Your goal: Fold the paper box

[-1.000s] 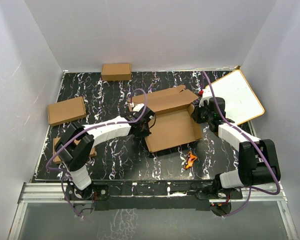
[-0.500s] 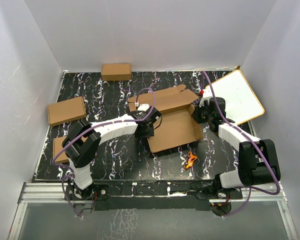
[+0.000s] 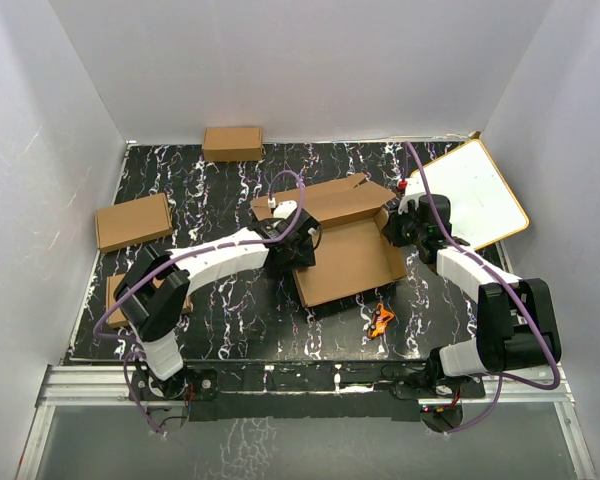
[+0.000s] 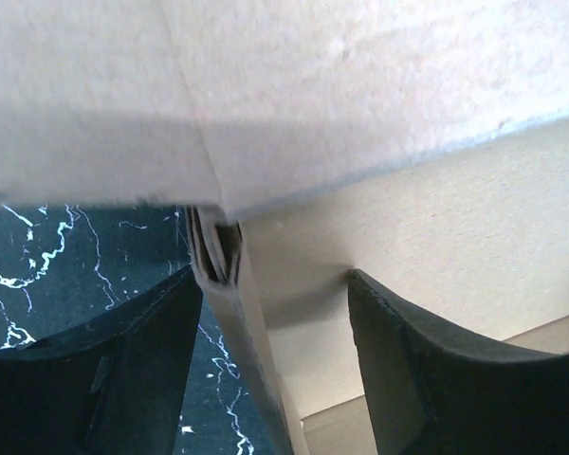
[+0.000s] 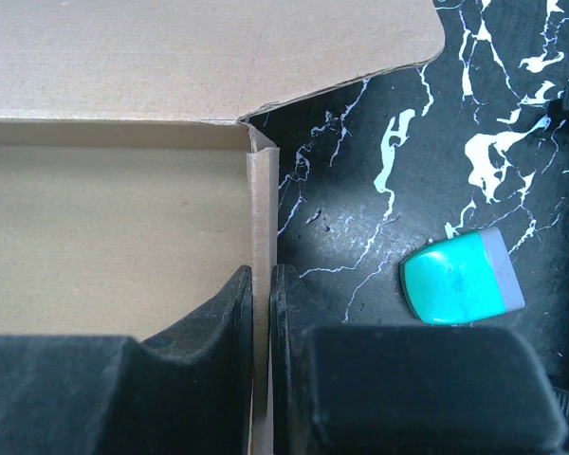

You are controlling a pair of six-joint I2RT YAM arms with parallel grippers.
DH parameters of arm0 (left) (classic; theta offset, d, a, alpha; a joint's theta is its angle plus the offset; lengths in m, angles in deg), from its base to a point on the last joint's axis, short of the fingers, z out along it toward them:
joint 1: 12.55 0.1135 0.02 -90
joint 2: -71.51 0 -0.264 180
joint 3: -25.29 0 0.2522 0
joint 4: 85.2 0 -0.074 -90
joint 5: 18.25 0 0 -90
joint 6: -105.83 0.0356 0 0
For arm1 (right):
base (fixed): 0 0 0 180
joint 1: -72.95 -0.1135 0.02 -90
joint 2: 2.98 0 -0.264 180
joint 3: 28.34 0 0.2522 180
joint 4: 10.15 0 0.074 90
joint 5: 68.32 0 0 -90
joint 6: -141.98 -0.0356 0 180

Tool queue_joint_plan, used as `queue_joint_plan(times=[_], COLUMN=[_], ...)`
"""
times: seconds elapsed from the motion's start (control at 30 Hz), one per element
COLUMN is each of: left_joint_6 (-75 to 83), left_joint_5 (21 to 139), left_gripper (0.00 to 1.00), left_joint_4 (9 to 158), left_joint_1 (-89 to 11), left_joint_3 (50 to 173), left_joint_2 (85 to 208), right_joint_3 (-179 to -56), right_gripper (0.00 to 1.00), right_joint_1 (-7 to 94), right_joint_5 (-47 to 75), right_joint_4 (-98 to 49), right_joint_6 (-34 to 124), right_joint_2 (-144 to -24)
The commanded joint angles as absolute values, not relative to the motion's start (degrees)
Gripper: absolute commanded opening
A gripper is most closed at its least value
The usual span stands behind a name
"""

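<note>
While right gripper pinches paper box wall, left gripper straddles another — unclamped.

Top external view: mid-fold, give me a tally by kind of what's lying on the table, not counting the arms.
Paper box, partly folded: 1
Small ready-made cardboard boxes, the last partly under the left arm: 3
White board with tan rim: 1
Small orange object: 1
Total: 6

paper box centre | small boxes left | board right-rear
</note>
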State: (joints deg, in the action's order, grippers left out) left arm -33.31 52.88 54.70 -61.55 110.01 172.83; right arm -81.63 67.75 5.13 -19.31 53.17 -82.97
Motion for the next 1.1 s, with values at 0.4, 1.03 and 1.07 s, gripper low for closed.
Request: queue_joint_plan(times=[0.4, 1.03, 1.07], left_joint_6=[-33.38, -25.09, -25.81], left_joint_5=[57.11, 65.21, 65.67], left_gripper=[0.93, 0.97, 0.97], left_joint_4=[60.88, 80.8, 81.28], left_joint_1=[-61.82, -56.29, -55.5], left_joint_3=[101.2, 75.78, 74.42], left_joint_2=[157.92, 122.89, 121.35], right_joint_3=[-82.37, -82.63, -82.88], right_gripper=[0.08, 0.1, 0.1], right_joint_1=[67.58, 67.55, 67.44], right_joint_5=[2.62, -1.05, -0.92], right_joint_4=[-13.74, -13.63, -13.57], right_joint_6=[51.86, 51.0, 50.47], right_joint_2=[-81.82, -84.16, -84.93])
